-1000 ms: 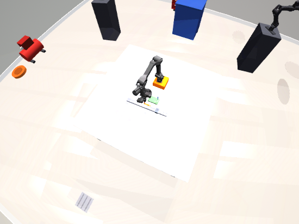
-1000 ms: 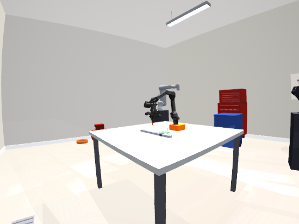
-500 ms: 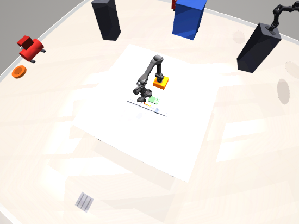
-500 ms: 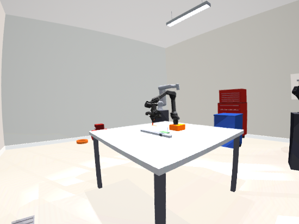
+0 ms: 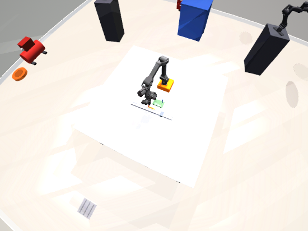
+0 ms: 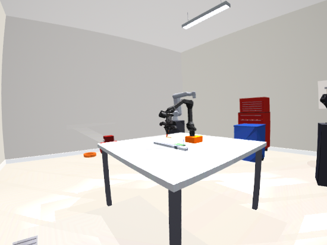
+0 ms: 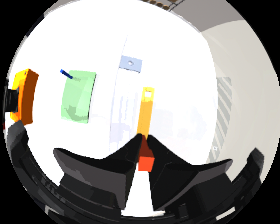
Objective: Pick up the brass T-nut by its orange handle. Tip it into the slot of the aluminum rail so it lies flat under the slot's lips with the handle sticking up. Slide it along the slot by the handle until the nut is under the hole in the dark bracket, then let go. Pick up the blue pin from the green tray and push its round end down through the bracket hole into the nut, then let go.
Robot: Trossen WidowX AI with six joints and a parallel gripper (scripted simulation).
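- The claw (image 5: pixel 148 104) (image 6: pixel 167 131) (image 7: pixel 143 137) gripped the orange handle (image 5: pixel 149 106) (image 6: pixel 167 134) (image 7: pixel 145 156) of the brass T-nut (image 5: pixel 152 108) (image 6: pixel 169 137) (image 7: pixel 145 117), its fingers drawn in tight.
- The nut, its holed end pointing away from the claw, was outside the slot of the aluminum rail (image 5: pixel 140 107) (image 6: pixel 161 144) (image 7: pixel 115 117), left of the dark bracket (image 5: pixel 162 114) (image 6: pixel 176 147) (image 7: pixel 137 66); its exact height could not be told.
- The bracket sat toward the rail's right end, its hole visible at close range.
- On the rail's far side, the blue pin (image 5: pixel 162 101) (image 6: pixel 183 141) (image 7: pixel 66 74) stood up at the right end of the green tray (image 5: pixel 158 104) (image 6: pixel 179 144) (image 7: pixel 77 101).
- Farther back on the white table (image 5: pixel 168 144) (image 6: pixel 205 162) (image 7: pixel 175 60), an orange base block (image 5: pixel 168 88) (image 6: pixel 194 140) (image 7: pixel 21 100) supported the black arm (image 5: pixel 155 70) (image 6: pixel 190 117).
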